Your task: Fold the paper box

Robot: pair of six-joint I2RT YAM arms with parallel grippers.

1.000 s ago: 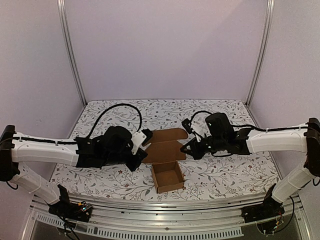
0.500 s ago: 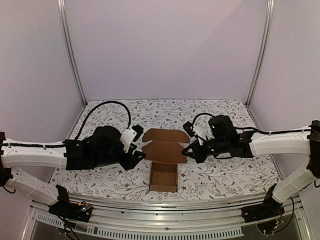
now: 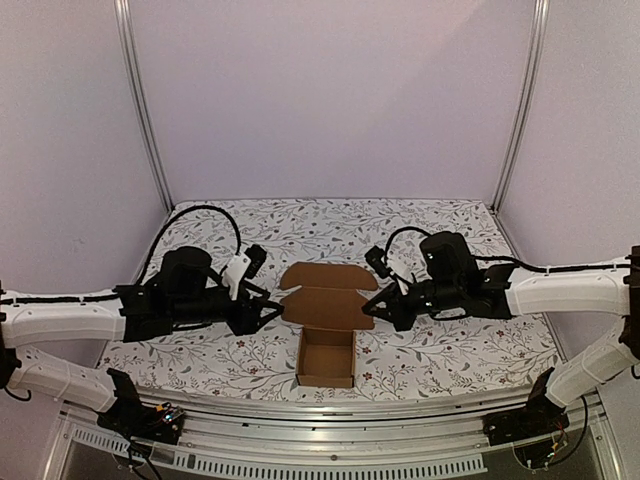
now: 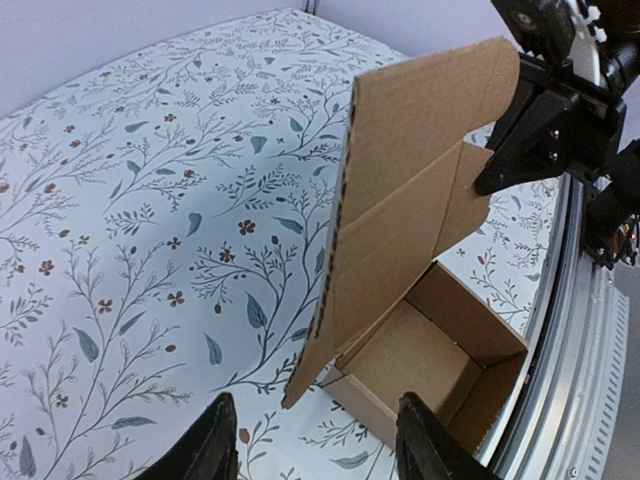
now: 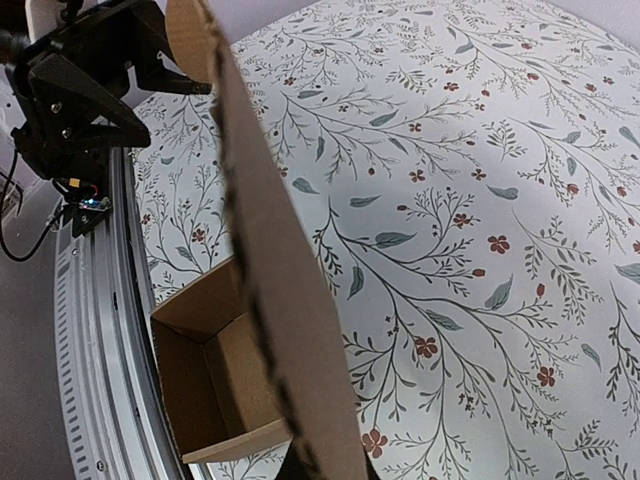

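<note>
Fingers (image 3: 263,309) of the left gripper (image 3: 268,314) stand apart just beside the paper box (image 3: 326,358), which sits on the table (image 3: 450,350) between both arms; the right gripper (image 3: 372,309) pinches its raised lid (image 3: 325,295). Left wrist: spread fingers face the open box. Right wrist: the lid's edge enters closed jaws.

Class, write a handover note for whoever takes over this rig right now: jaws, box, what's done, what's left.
Left gripper: jaws open, empty, just left of the lid.
Right gripper: jaws shut on the lid's right edge.
Paper box: on the table near its front edge, with the lid raised behind the tray.
Done: tray walls up.
Left: close the lid and tuck the flaps.
</note>
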